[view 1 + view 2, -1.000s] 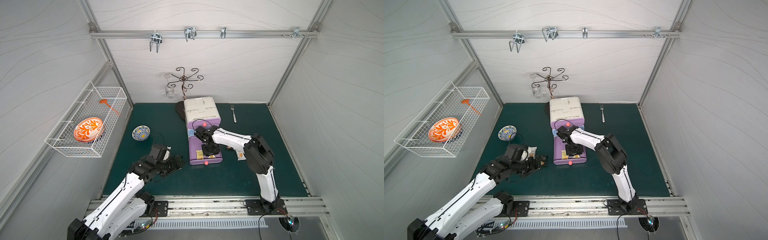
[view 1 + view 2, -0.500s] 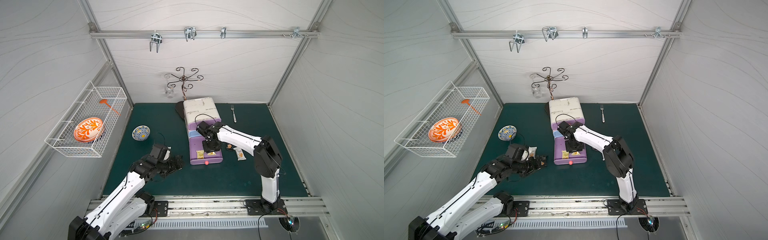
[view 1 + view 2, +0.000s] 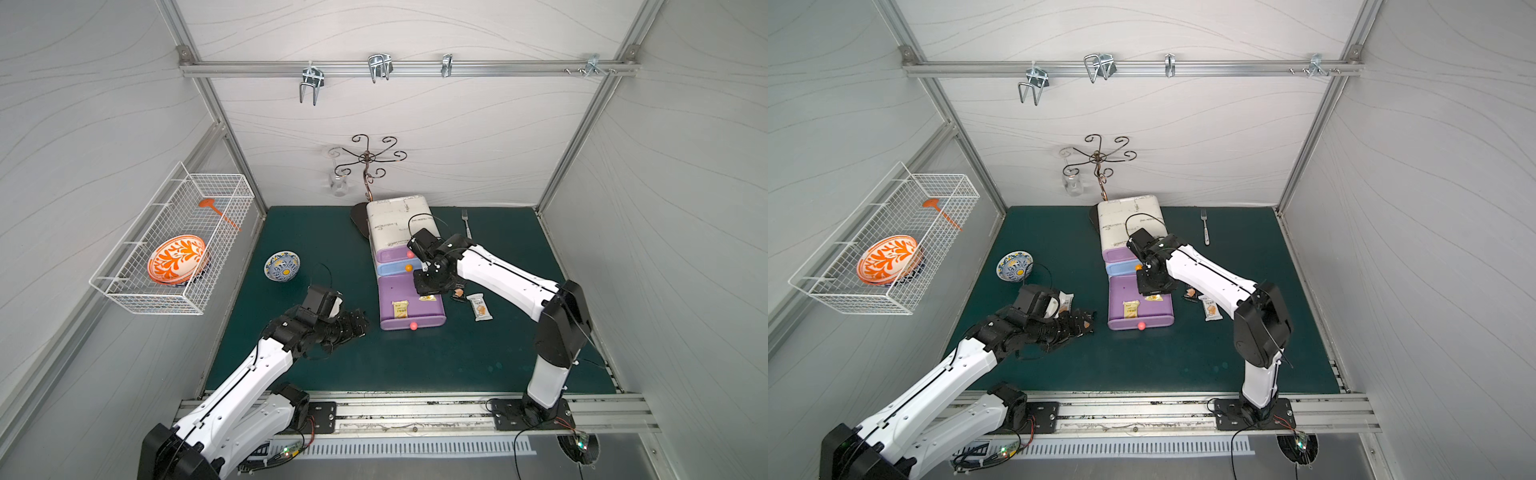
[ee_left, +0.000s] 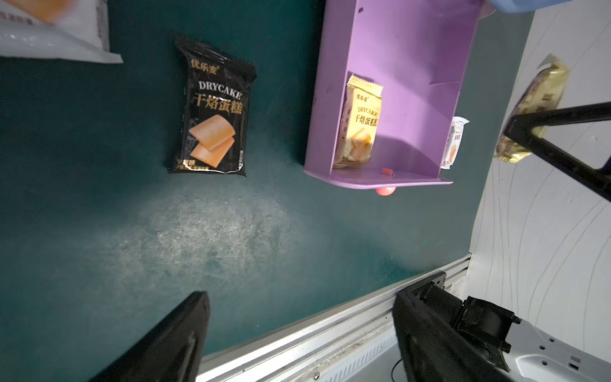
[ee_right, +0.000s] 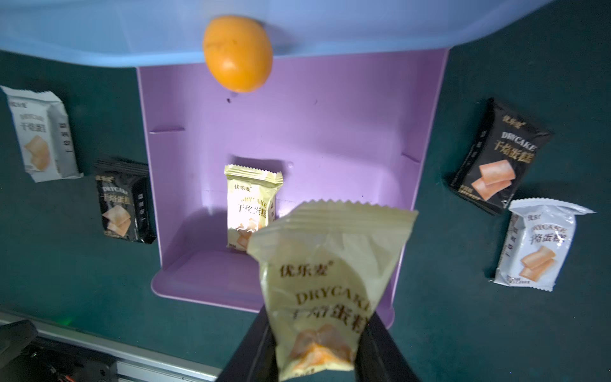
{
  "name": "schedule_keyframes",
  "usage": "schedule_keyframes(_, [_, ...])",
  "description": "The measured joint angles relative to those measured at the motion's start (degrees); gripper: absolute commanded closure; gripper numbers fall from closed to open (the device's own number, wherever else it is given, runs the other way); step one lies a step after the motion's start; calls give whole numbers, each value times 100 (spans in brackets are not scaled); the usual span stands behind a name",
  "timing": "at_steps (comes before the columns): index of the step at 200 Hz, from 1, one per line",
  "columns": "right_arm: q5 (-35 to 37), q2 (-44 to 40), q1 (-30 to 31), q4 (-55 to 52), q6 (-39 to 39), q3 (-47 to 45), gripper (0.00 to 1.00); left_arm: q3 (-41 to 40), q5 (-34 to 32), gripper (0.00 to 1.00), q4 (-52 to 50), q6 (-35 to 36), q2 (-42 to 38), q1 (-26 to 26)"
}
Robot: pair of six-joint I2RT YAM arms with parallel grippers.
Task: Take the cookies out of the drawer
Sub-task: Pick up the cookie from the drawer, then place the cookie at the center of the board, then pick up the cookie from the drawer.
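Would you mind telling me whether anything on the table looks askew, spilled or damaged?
Nothing looks damaged or spilled. The purple drawer is pulled out with one yellow packet lying inside. A black packet and a white packet beside it merely lie at different angles on the mat.

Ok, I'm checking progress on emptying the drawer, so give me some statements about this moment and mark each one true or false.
1. The right hand holds a pale yellow packet. True.
2. The purple drawer is empty. False: a second yellow packet lies in it.
3. The left hand grips a packet. False: it is open and empty; the black packet near it lies on the mat.
4. A white packet lies on the mat outside the drawer. True.
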Motion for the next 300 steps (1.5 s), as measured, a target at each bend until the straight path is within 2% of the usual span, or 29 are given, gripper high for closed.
schedule_keyframes(24, [-70,-455,-505,-39,-87,-269,64,142,2,8,50,48,116,0])
schedule_keyframes(54, [-122,-730,-1591,-87,-260,-459,64,400,0,8,31,168,238,-11])
schedule_keyframes(84, [-105,-643,-2806,-127,-439,-479,64,911,-66,7,-68,337,382,-254])
schedule_keyframes(112, [26,-240,-3652,-127,-553,-481,62,1429,-249,7,-313,522,562,-691])
schedule_keyframes(120, [79,-76,-3832,-125,-573,-485,58,1528,-282,7,-345,562,608,-765])
schedule_keyframes(130, [144,131,-4022,-125,-612,-487,46,1613,-302,7,-393,595,664,-833])
schedule_keyframes(147, [214,444,-4312,-98,-649,-501,31,1700,-337,7,-463,640,782,-870])
schedule_keyframes(164, [173,629,-4557,-20,-640,-533,25,1779,-382,7,-535,667,953,-918])
schedule_keyframes(177, [105,645,-4656,59,-656,-518,24,1899,-461,7,-614,675,1143,-990])
schedule_keyframes(206, [-245,645,-4614,146,-750,-37,25,2389,-745,7,-787,693,1766,-1366])
schedule_keyframes(237, [-992,625,-3945,240,-955,647,30,3248,-1134,8,-1165,702,2621,-1655])
schedule_keyframes(254, [-1539,575,-3423,387,-946,509,36,3558,-1296,9,-1329,704,2977,-1683])
schedule_keyframes(270, [-1941,568,-2905,472,-905,188,37,3773,-1397,10,-1480,730,3279,-1722])
schedule_keyframes(300, [-2151,538,-2173,426,-898,-291,38,3995,-1519,10,-1611,793,3698,-1832])
